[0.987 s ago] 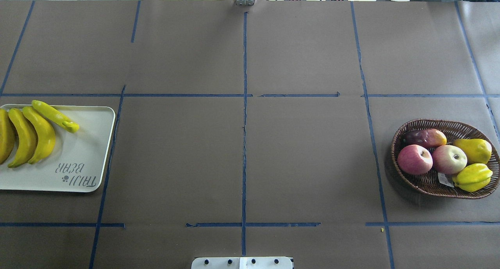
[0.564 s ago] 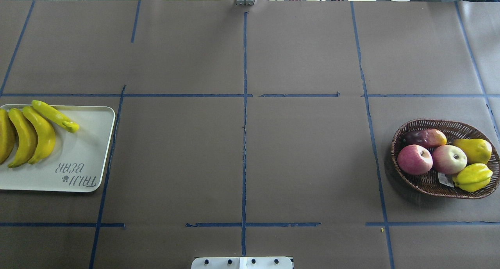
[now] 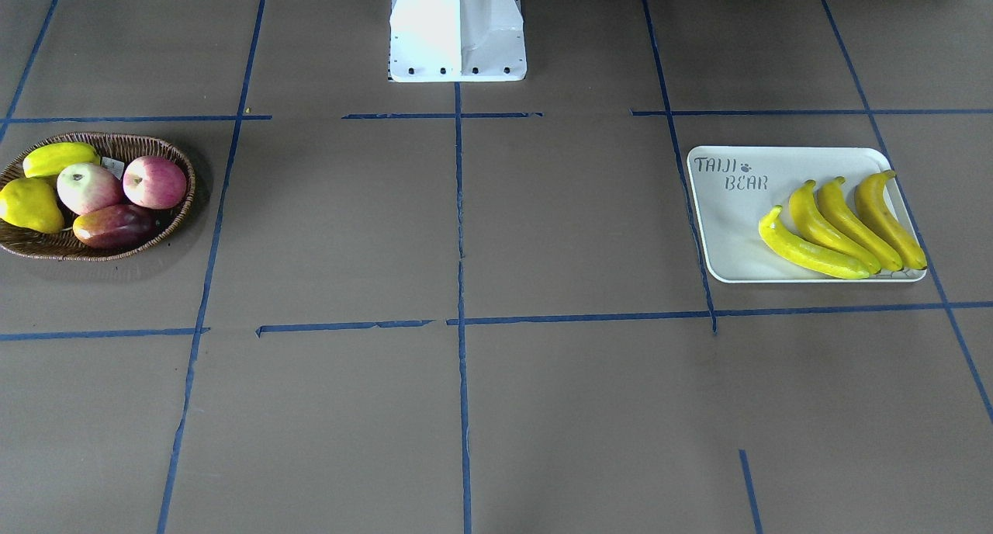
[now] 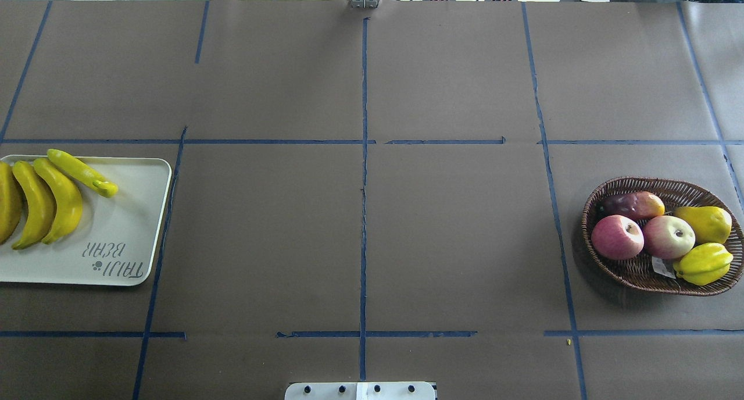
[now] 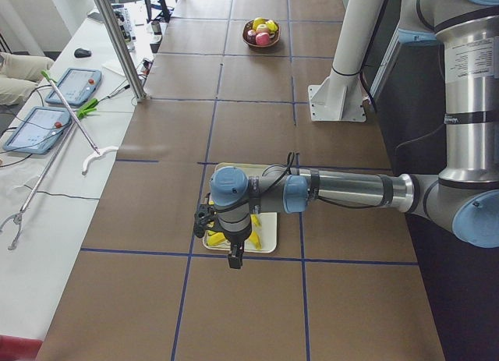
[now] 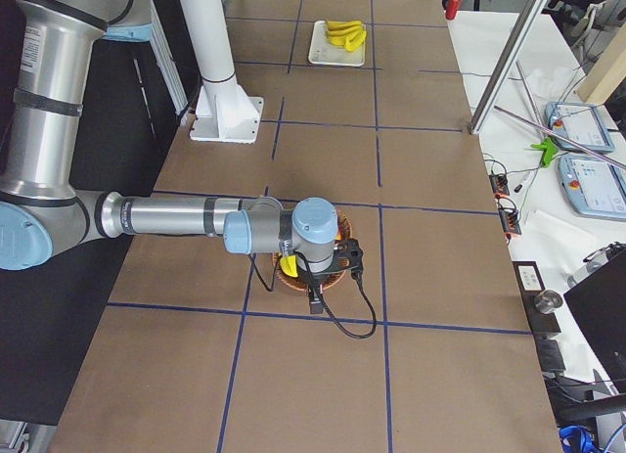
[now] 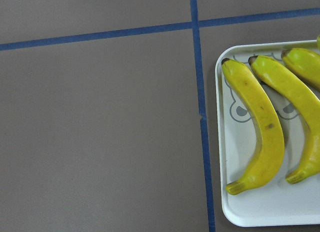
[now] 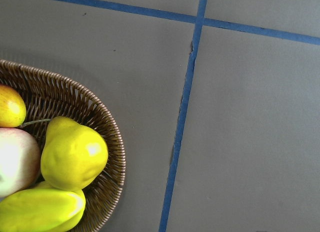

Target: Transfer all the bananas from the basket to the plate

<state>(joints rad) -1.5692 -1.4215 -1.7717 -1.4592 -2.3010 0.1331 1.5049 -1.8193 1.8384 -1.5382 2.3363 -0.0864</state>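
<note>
Several yellow bananas lie side by side on the off-white plate, seen also as bananas on the plate in the front-facing view. The brown wicker basket on the other side holds no banana. My left gripper hangs above the plate; its wrist view shows bananas and the plate's corner. My right gripper hovers over the basket. Both grippers show only in the side views, so I cannot tell whether either is open or shut.
The basket holds two apples, a dark red mango, a yellow pear and a yellow-green fruit. The white robot base stands at mid table. A metal post and tablets sit beyond the table's far side.
</note>
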